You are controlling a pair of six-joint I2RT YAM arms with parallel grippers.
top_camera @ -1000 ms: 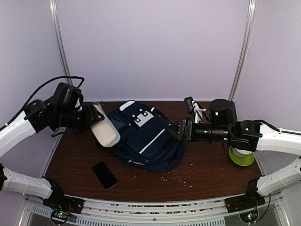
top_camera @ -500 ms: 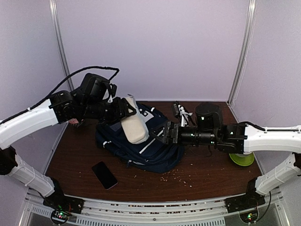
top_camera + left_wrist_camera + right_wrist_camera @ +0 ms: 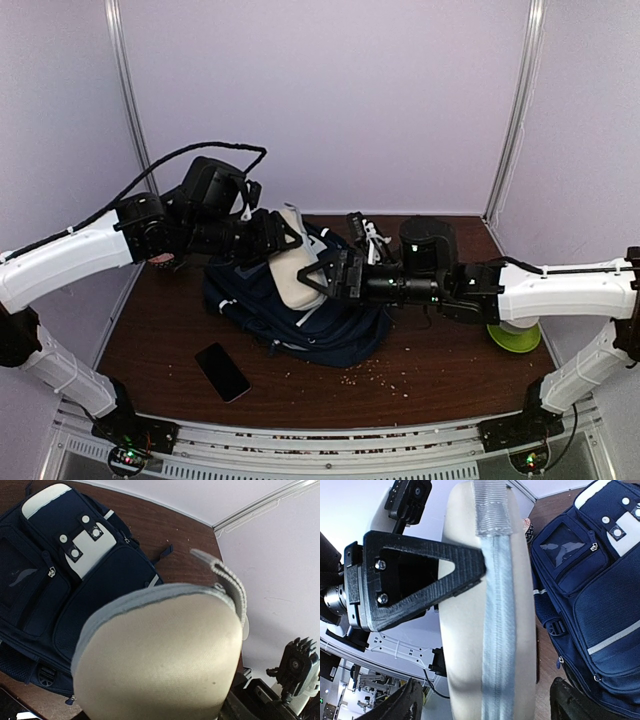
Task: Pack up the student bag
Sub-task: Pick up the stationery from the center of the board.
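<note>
The student bag, navy with white stripes and white patches, lies flat on the brown table; it also shows in the left wrist view and the right wrist view. My left gripper is shut on a beige pencil pouch with a grey zipper band and holds it upright in the air above the bag. The pouch fills the left wrist view and hides my left fingers there. My right gripper is open, its fingers on either side of the pouch's lower end.
A black phone lies on the table in front of the bag at the left. A green plate with a white bowl on it sits at the right under my right arm. Crumbs are scattered near the front.
My left arm carried the pouch right, from the table's left side to above the bag. My right arm reached left until its open fingers flank the pouch.
</note>
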